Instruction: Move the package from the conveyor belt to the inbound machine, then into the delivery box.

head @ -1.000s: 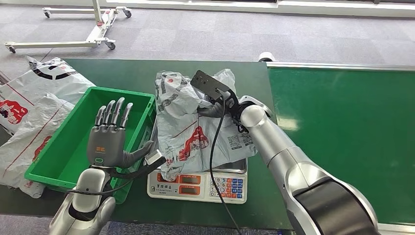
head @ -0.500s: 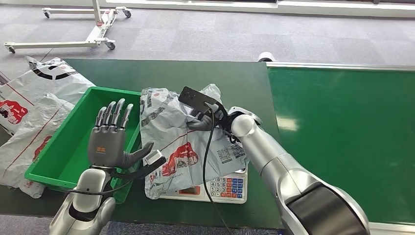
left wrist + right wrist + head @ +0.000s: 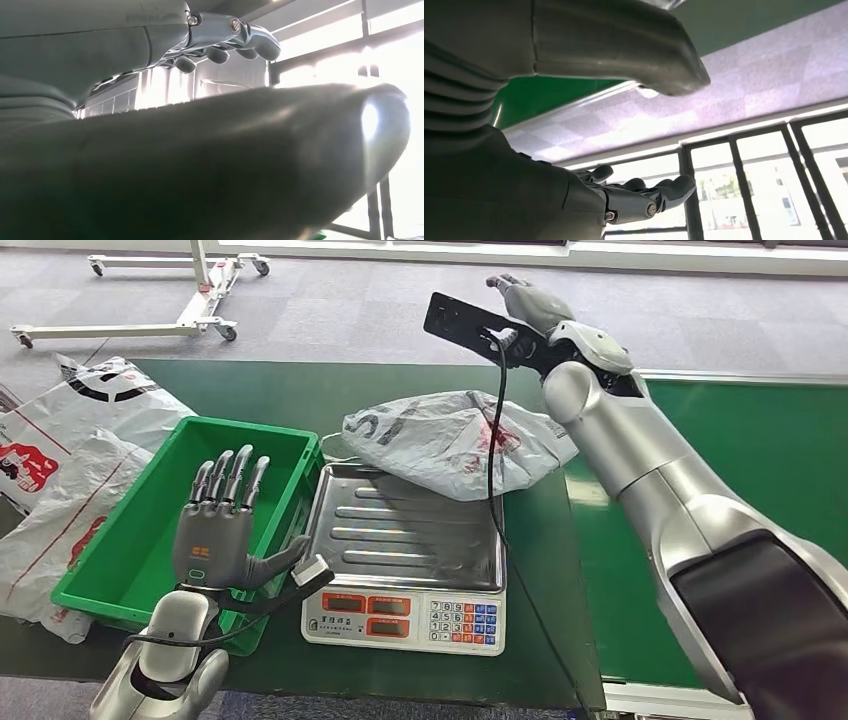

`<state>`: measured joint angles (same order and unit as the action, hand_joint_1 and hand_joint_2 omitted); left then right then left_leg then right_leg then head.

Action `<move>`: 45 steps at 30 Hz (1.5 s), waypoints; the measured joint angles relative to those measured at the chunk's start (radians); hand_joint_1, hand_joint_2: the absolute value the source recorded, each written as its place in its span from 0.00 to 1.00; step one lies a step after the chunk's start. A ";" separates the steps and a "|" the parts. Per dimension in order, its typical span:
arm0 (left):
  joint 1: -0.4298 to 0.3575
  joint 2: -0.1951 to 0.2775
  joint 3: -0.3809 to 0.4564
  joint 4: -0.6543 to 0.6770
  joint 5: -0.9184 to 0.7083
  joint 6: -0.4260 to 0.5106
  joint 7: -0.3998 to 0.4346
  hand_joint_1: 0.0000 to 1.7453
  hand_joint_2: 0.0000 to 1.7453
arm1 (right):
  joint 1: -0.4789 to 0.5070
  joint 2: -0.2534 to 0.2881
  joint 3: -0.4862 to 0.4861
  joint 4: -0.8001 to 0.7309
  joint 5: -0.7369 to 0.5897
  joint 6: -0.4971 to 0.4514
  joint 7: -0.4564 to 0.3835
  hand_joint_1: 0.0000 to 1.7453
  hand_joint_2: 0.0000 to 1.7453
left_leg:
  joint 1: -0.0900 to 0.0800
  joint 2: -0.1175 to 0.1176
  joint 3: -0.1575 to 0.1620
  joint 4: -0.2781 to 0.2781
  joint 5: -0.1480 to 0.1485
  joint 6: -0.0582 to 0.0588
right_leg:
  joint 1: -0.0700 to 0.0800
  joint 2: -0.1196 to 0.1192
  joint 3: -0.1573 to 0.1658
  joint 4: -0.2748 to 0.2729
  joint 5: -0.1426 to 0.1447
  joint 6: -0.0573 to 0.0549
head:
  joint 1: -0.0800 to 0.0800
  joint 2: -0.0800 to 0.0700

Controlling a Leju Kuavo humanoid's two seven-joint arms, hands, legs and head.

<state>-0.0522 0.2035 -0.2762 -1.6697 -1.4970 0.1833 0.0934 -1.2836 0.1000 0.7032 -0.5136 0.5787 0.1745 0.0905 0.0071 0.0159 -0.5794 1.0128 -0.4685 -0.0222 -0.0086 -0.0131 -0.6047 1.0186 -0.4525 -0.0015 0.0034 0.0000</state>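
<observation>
Package [image 3: 455, 443]: a crumpled grey-white poly mailer with red print, centre of the head view. It lies on the dark green table [image 3: 300, 395] at the far edge of the scale [image 3: 405, 560], with its lower edge overlapping the back rim of the steel weighing pan; its right end reaches the edge of the conveyor belt [image 3: 720, 480].

Right hand [image 3: 530, 302]: raised in the upper centre of the frame, above and beyond the package, not touching it. Fingers extended and apart, holding nothing; the right wrist view shows the same released hand [image 3: 639, 192] with fingers stretched out against windows. A black cable hangs from the wrist camera plate down across the package.

Left hand [image 3: 222, 525]: lower left, upright over the near right corner of the green delivery box [image 3: 110, 570], fingers straight and slightly spread, thumb out to the right, grasping nothing. In the left wrist view its thumb [image 3: 210, 165] fills much of the picture.

Scale display and keypad face the near table edge. Other mailers [image 3: 60, 470] lie left of the box. A wheeled white frame [image 3: 190, 300] stands on the floor, upper left.
</observation>
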 joint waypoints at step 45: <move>-0.745 -0.102 -0.181 0.746 0.022 0.166 -0.132 0.00 1.00 | 0.115 -0.260 0.041 -0.205 0.144 -0.067 -0.143 0.00 1.00 | 0.000 0.000 -0.002 0.003 0.004 0.001 | 0.000 0.000 -0.001 0.000 0.006 0.001 | 0.000 0.000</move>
<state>-0.7973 0.1015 -0.4575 -0.9238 -1.4753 0.3490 -0.0389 -1.1688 -0.1598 0.7441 -0.7183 0.7228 0.1072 -0.0521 0.0071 0.0162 -0.5815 1.0156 -0.4642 -0.0213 -0.0087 -0.0134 -0.6059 1.0185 -0.4461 -0.0001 0.0034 0.0000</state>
